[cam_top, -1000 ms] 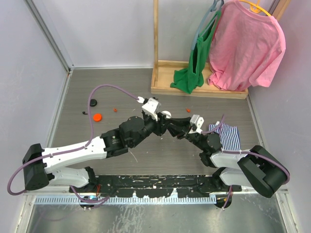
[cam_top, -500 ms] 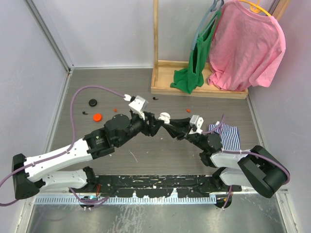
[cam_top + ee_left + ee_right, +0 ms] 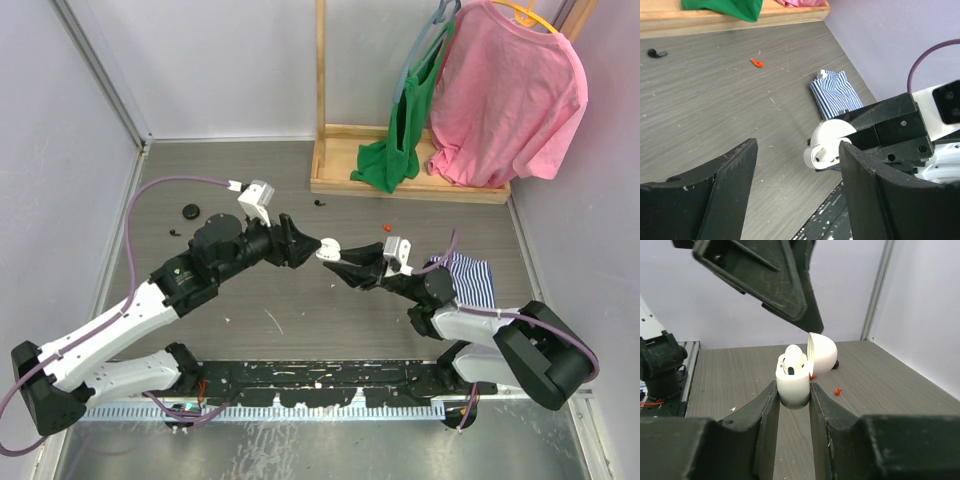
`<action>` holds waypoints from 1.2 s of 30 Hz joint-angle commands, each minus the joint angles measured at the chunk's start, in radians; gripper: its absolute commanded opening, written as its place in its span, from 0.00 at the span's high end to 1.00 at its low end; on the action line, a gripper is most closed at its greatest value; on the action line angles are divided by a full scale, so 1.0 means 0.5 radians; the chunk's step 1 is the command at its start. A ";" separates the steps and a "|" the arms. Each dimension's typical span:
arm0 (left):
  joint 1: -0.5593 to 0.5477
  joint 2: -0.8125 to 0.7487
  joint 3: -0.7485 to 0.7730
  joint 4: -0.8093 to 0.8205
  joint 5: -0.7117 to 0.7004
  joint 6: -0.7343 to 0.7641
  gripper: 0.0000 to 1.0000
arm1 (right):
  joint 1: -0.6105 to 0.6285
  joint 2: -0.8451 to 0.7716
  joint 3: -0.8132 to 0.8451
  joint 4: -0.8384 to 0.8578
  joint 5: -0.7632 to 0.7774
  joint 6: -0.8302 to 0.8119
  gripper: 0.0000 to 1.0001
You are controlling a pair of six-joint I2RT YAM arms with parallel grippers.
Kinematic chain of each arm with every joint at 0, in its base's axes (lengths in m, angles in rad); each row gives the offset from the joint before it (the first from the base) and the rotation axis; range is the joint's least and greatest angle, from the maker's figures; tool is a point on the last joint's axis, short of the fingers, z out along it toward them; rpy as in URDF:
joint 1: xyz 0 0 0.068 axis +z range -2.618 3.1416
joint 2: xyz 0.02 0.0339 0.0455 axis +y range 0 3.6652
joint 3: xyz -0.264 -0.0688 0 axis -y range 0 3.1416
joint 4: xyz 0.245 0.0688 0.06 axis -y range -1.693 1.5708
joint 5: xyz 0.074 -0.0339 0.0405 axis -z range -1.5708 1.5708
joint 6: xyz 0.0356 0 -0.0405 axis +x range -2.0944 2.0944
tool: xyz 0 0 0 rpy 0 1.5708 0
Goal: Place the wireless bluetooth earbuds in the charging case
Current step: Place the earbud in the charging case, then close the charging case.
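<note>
**Ana:** Where is the charging case (image 3: pixel 791 385) sitting?

**Ben:** The right gripper (image 3: pixel 792 392) is pinching it tight between both fingers. It is holding the case up over the grey table (image 3: pixel 300 300), near the middle.

**Ana:** What is the left gripper (image 3: pixel 797 144) doing?

**Ben:** It is pointing at the case with its fingers spread wide apart. The case is showing right by one finger, but I cannot tell if they are touching.

**Ana:** Is there room to move?

**Ben:** Grey table is stretching from the case to the wooden rack (image 3: pixel 400 187) at the far edge. A red earbud (image 3: pixel 386 228) and a black earbud (image 3: pixel 319 203) are lying on that stretch. The striped cloth (image 3: pixel 470 282) is lying close by the right arm. A wall (image 3: pixel 60 150) is closing in the left side.

**Ana:** How is the case looking?

**Ben:** It is white and round, and its lid (image 3: pixel 821 352) is standing open. A white earbud (image 3: pixel 791 356) is poking up out of the bottom half.
</note>
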 commanded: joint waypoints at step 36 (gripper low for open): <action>0.334 0.044 -0.182 0.709 1.224 -0.508 0.50 | 0.004 0.242 0.162 0.215 -0.287 0.202 0.93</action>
